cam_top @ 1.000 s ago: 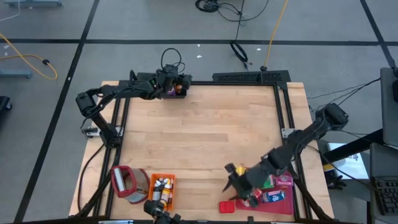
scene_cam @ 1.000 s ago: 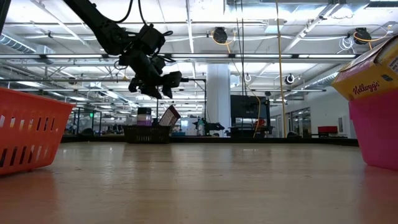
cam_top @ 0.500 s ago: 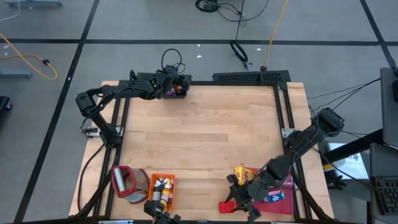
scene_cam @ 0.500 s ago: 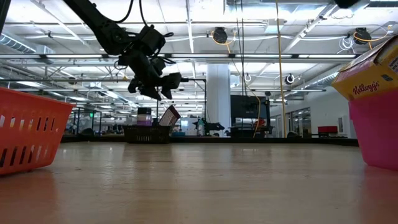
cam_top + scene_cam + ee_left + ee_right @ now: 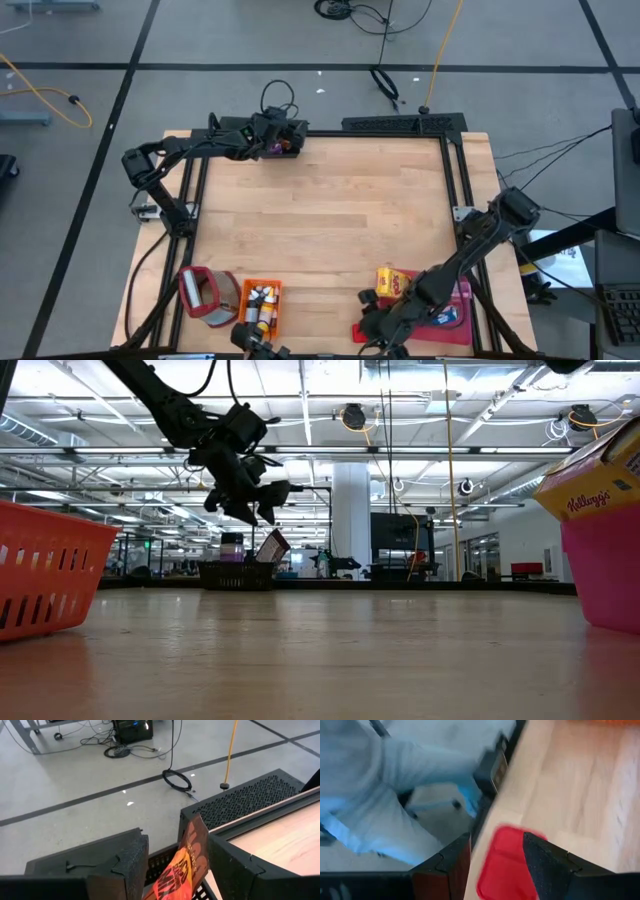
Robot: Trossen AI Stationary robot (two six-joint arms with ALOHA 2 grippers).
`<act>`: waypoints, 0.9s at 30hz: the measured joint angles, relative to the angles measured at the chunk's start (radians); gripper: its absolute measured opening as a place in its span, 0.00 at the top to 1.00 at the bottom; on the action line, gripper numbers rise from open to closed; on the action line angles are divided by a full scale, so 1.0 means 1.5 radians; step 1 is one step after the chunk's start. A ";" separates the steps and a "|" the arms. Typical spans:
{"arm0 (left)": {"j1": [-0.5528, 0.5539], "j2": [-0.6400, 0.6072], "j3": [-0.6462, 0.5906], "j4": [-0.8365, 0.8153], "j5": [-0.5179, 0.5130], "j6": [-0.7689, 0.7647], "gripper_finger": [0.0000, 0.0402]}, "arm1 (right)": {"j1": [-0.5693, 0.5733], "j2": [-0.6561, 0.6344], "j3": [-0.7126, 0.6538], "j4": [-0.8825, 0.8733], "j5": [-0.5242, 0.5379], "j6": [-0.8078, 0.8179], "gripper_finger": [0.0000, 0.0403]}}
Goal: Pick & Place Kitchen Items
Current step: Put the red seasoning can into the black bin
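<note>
The red box (image 5: 507, 862) lies flat on the bench (image 5: 340, 220) between the spread fingers of the right hand (image 5: 372, 326), not yet gripped. Just beside that hand, a yellow box (image 5: 389, 281) and more boxes wait on the pink tray (image 5: 462, 295). Several bottles already sit in the orange crate (image 5: 262, 303) (well off to the side). The left hand (image 5: 172, 870), far across the bench, is part open over an orange-and-dark packet (image 5: 185, 857). Most placing remains, I judge.
</note>
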 joint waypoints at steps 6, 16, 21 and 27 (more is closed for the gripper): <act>0.000 0.000 0.000 -0.013 0.000 0.000 0.50 | 0.000 0.024 0.066 -0.122 -0.001 0.037 0.58; -0.002 0.000 0.000 -0.029 0.000 -0.001 0.50 | 0.000 0.026 0.138 -0.219 -0.009 0.086 0.58; -0.003 0.000 0.000 -0.031 0.000 -0.001 0.50 | 0.000 0.026 0.154 -0.264 -0.006 0.118 0.60; -0.003 0.000 0.000 -0.035 0.000 -0.001 0.50 | -0.009 0.027 0.155 -0.306 -0.025 0.115 0.66</act>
